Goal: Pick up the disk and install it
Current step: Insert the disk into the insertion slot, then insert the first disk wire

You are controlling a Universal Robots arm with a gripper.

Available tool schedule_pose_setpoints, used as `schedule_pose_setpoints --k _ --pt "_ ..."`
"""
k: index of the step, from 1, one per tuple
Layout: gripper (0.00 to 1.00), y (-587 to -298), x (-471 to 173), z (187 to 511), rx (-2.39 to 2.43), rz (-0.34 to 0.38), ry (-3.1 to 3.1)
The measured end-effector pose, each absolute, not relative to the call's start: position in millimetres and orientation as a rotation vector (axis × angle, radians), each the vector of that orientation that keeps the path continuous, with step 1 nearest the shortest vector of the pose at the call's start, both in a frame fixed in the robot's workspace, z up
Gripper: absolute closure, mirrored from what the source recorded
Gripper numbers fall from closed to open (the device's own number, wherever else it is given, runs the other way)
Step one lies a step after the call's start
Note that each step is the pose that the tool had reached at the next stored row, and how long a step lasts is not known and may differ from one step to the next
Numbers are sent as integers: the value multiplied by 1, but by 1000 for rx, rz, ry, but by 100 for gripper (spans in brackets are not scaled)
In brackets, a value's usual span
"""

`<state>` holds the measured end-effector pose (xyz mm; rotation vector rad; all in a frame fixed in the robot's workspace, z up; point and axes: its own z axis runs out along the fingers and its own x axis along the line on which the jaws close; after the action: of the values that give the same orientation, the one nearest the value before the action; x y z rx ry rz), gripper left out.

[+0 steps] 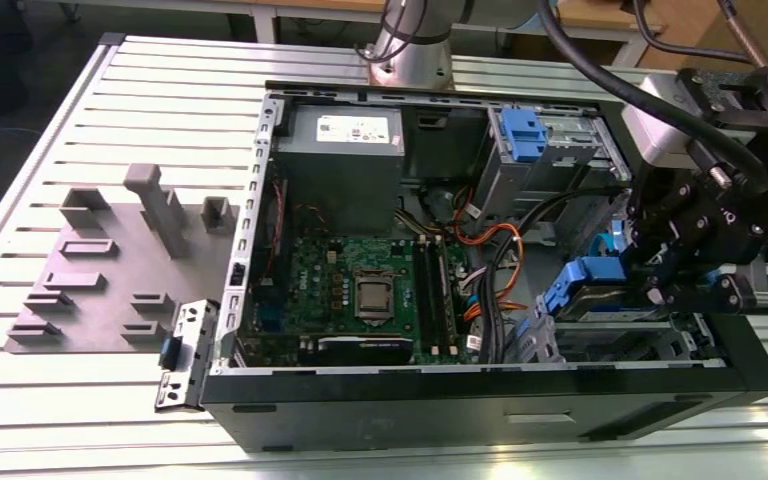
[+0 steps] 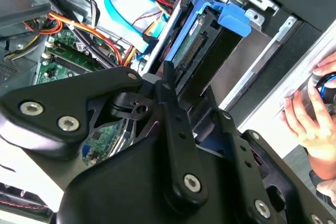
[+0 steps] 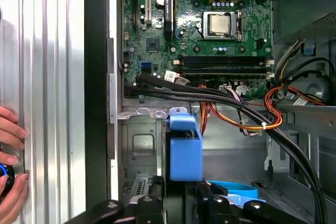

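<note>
The disk (image 1: 582, 283), a drive in blue plastic carrier rails, stands on edge in the drive bay at the lower corner of the open computer case (image 1: 244, 250), on the exterior view's right. My gripper (image 1: 654, 285) is right against it and looks shut on it. In the second wrist view the disk (image 2: 195, 38) shows its connector edge and a blue tab, and the black fingers (image 2: 168, 80) of my gripper (image 2: 191, 103) reach alongside it. The first wrist view shows the blue carrier (image 3: 185, 148) running down between the fingers of my gripper (image 3: 184, 196).
Orange, yellow and black cables (image 3: 236, 114) and a blue flat cable (image 2: 121, 3) lie close to the bay. The motherboard (image 1: 357, 290) and a grey power supply (image 1: 341, 140) fill the case. A person's hand (image 2: 310, 114) rests on the table outside it. A grey fixture plate (image 1: 104, 270) lies on the exterior view's left.
</note>
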<state>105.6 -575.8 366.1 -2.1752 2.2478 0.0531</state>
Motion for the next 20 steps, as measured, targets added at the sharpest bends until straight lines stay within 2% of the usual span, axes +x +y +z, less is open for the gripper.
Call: schedule_pose_setpoints --k 1,2,20 --pt "64 -576 106 366 -2175 53 2248" --pt "58 -576 106 366 -2175 53 2248" --pt "58 -576 105 365 -2174 51 2246"
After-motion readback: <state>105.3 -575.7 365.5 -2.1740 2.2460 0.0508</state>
